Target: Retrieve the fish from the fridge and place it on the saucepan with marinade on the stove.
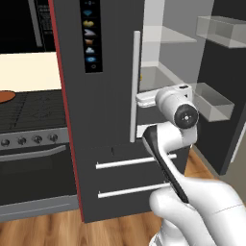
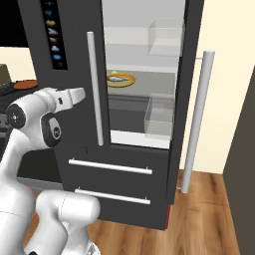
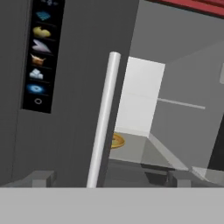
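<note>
The fridge (image 2: 74, 124) stands with its left door shut and its right door swung open. Inside, on a middle shelf, the small silver fish (image 2: 116, 77) lies on a yellow-rimmed plate (image 2: 128, 82). My gripper (image 3: 109, 179) is open and empty, just in front of the left door's white bar handle (image 3: 103, 131), short of the shelf. The hand (image 2: 74, 95) points at that handle (image 2: 94, 89). An edge of the plate (image 3: 118, 141) peeks out behind the bar. The saucepan with marinade (image 1: 5, 96) sits on the stove (image 1: 33, 115) to the left.
The open right door (image 2: 191, 60) with its long handle (image 2: 199, 119) and clear door bins (image 2: 159, 117) stands to the right. Two drawers (image 2: 109, 167) lie below. Glass shelves (image 1: 168, 36) sit above the plate. Stove knobs (image 1: 29, 140) line the range front.
</note>
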